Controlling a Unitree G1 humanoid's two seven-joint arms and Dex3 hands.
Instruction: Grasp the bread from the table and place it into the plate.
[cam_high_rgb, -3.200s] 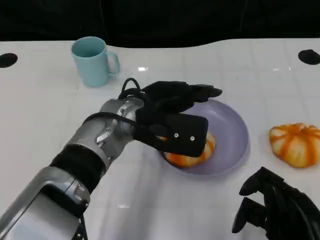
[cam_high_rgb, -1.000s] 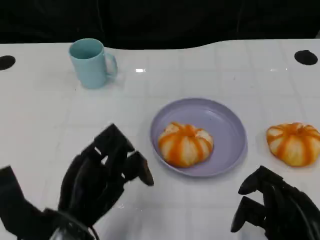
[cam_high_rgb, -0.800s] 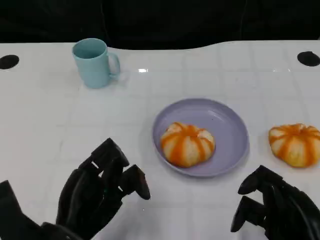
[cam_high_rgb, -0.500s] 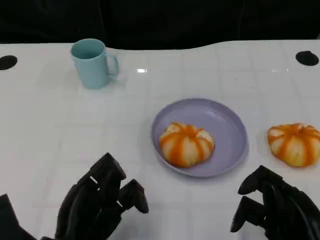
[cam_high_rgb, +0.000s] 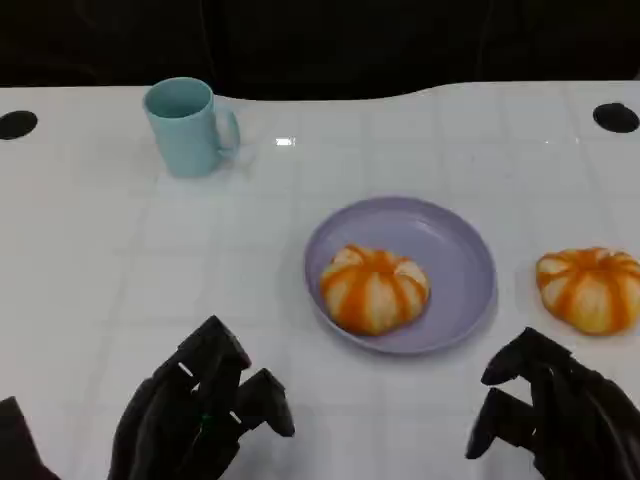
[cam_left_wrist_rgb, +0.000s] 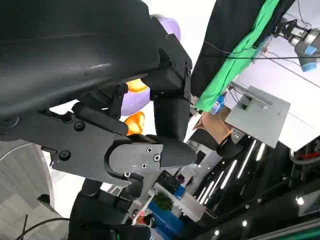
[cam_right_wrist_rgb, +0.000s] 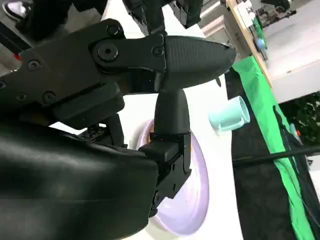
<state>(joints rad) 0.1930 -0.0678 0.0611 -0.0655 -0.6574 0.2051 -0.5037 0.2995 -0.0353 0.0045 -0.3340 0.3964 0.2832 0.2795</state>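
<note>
One bread (cam_high_rgb: 374, 290) sits in the plate (cam_high_rgb: 462, 250) as the task asks, so both hands, left (cam_high_rgb: 195, 420) and right (cam_high_rgb: 560, 425), hang empty with fingers loosely apart above the desk (cam_high_rgb: 100, 250)

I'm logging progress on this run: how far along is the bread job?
Done: one bread lies in the purple plate. In hand: nothing; the left robot hand and right robot hand are low at the near edge, both empty. Possibly left: a second bread lies on the table, to the right of the plate, if it belongs there too.
</note>
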